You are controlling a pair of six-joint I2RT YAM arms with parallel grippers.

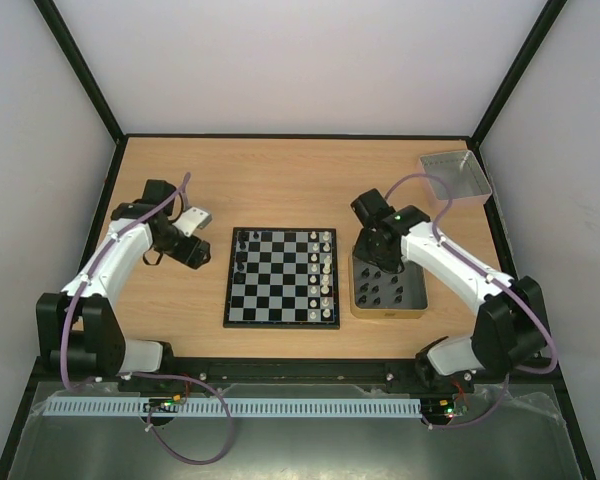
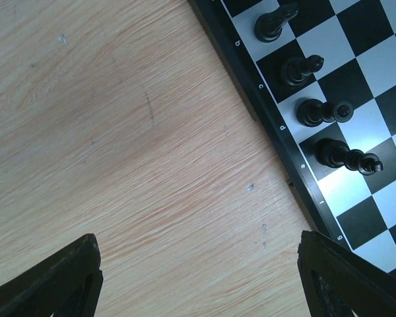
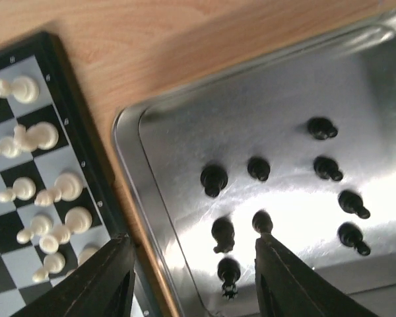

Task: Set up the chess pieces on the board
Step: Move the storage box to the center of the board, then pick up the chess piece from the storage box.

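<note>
The chessboard (image 1: 282, 277) lies at the table's middle, with several cream pieces (image 1: 323, 268) in its right columns and several black pieces (image 1: 241, 250) at its left edge. More black pieces (image 3: 214, 179) stand in the gold-rimmed tin (image 1: 388, 291) right of the board. My right gripper (image 3: 193, 274) hangs open over the tin's left part, with black pieces (image 3: 223, 232) below its fingers. My left gripper (image 2: 201, 277) is open and empty above bare wood, just left of the board's edge (image 2: 277, 129) and its black pieces (image 2: 325, 112).
A clear grey plastic tray (image 1: 456, 176) sits at the back right corner. Black frame bars and pale walls close in the table. Bare wood lies behind the board and to its left, where my left arm (image 1: 130, 250) reaches.
</note>
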